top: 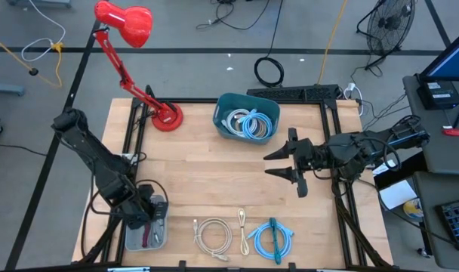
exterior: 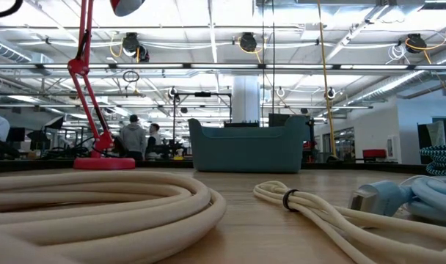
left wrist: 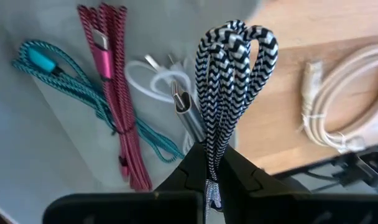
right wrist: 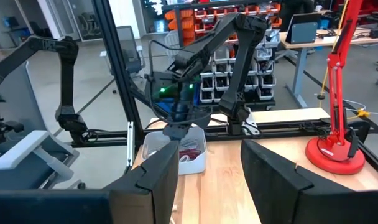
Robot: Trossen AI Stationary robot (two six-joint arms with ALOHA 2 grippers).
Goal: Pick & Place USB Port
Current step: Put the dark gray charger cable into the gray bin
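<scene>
The left gripper (left wrist: 215, 180) pinches a folded black-and-white braided USB cable (left wrist: 232, 87), its 2 dark fingers pressed together on the bundle's lower end, so that the loops stand up past the fingertips and a metal plug (left wrist: 184, 106) juts out beside them. From above, the left arm reaches from the table's left edge down to the front-left corner, its wrist bent over a clear plastic tray (top: 155, 240). In the left wrist view the held cable hangs directly above that tray, where a pink braided cable (left wrist: 114, 93), a teal braided cable (left wrist: 64, 81) and a white cable (left wrist: 148, 78) lie side by side.

The right gripper (top: 291, 168) hovers over bare wood in the table's right half, the arm stretched in level from the right edge, wrist straight, its 2 fingers spread apart and holding nothing.

A teal bin (top: 223, 106) of coiled pale-blue and white cables (top: 248, 123) stands at the back centre, just beside the base of a red desk lamp (top: 124, 21). Along the front edge lie a coiled cream cable (top: 213, 234), a smaller cream cable (top: 242, 224) and a blue-and-teal bundle (top: 271, 238), well apart from both grippers. People stand in the room beyond the table, seen in the low view.
</scene>
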